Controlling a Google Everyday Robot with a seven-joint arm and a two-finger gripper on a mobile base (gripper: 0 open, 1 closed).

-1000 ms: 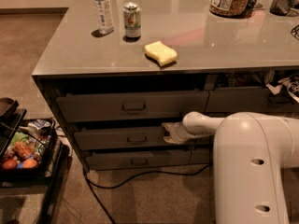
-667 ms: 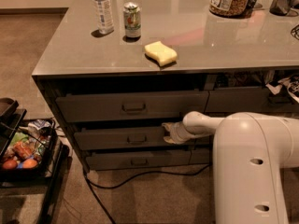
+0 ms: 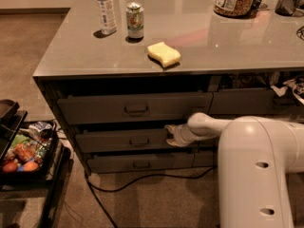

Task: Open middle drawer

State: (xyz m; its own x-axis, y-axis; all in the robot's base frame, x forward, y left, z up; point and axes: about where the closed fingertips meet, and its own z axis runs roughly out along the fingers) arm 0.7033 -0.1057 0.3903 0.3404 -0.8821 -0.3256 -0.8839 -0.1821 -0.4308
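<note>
Sitting at right end of flat grey middle drawer [image 3: 118, 141], rounded white hand [image 3: 173, 134]

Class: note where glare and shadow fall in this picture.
Camera view: pale reflections streak the countertop behind the sponge; deep shadow fills the recess under it, above the top drawer; the gripper, at the right end of the middle drawer, sits in the counter's shade.
</note>
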